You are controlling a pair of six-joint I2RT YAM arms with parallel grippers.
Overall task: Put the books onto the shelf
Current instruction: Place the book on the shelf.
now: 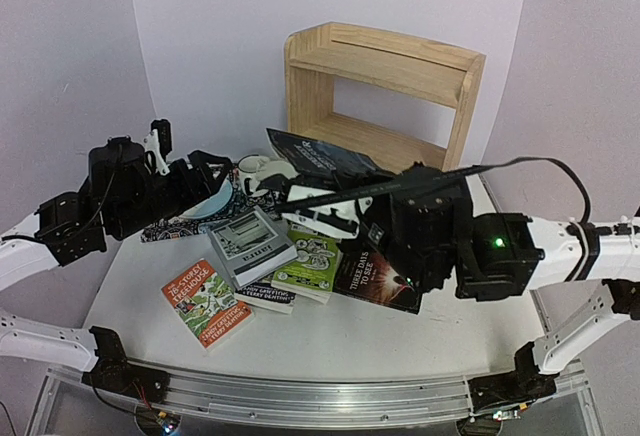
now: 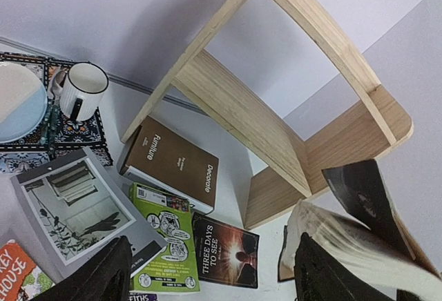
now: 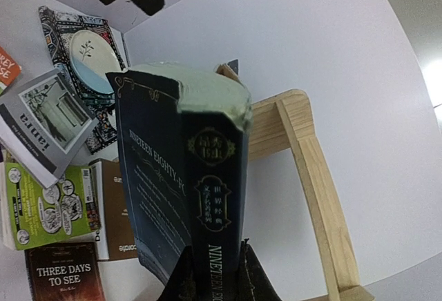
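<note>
The pale pine shelf (image 1: 385,86) stands at the back of the table. My right gripper (image 3: 219,280) is shut on the spine of a dark "Nineteen Eighty-Four" book (image 3: 186,177), held up in front of the shelf (image 3: 311,170). In the top view this book (image 1: 320,151) hangs before the lower board. My left gripper (image 2: 214,280) is open and empty, above the books lying flat: brown "Decorate" (image 2: 173,166), a grey one (image 2: 76,208), a green paperback (image 2: 166,246) and dark "Three Days to See" (image 2: 228,249). An orange Treehouse paperback (image 1: 205,301) lies nearest the front.
A patterned mat (image 1: 185,221) with a plate (image 2: 17,101) and a white mug (image 2: 83,90) lies at the back left, under my left arm. A dark blue paperback (image 1: 265,298) pokes out beneath the grey and green books. Walls close in behind the shelf.
</note>
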